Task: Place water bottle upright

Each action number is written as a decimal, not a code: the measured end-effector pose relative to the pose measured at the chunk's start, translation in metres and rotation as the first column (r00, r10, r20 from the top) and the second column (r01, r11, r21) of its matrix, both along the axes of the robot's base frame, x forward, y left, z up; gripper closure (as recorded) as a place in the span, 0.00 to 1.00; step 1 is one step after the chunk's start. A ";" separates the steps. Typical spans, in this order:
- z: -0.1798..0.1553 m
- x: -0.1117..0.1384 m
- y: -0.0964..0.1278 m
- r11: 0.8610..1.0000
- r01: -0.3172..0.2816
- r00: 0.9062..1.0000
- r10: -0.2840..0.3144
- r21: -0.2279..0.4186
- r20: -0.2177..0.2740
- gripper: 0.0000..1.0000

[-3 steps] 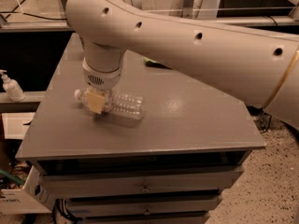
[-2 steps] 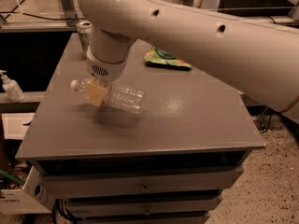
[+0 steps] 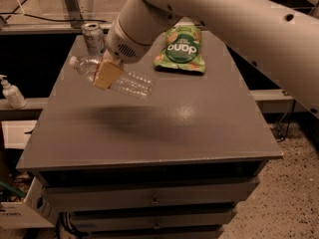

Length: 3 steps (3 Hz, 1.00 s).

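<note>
The hand [image 3: 107, 73] pinches the clear ribbed plastic water bottle [image 3: 133, 83] around its middle, clear of the grey tabletop [image 3: 199, 128]. The bottle's long axis lies near horizontal, white cap [image 3: 74, 61] to the left and slightly higher. Uprighting likely requires raising the cap end.

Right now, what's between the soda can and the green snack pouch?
In the camera view, the robot's wrist, between soda can and green snack pouch; below it the gripper holds the tilted water bottle, jaws shut on it.
</note>
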<state>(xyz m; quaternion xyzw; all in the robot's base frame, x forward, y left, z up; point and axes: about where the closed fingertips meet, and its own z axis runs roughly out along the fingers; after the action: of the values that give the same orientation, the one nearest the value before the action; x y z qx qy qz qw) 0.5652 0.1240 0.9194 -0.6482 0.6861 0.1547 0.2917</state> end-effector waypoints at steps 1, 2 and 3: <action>0.013 0.017 0.001 0.977 -0.094 0.996 0.092 0.194 0.020 1.00; 0.017 0.025 -0.001 0.909 -0.161 0.986 0.162 0.383 0.031 1.00; 0.017 0.023 -0.008 0.813 -0.179 0.981 0.191 0.554 0.037 1.00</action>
<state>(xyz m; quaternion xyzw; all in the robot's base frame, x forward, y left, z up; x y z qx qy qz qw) 0.5882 0.1155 0.9361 -0.5975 0.5484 0.3811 0.4438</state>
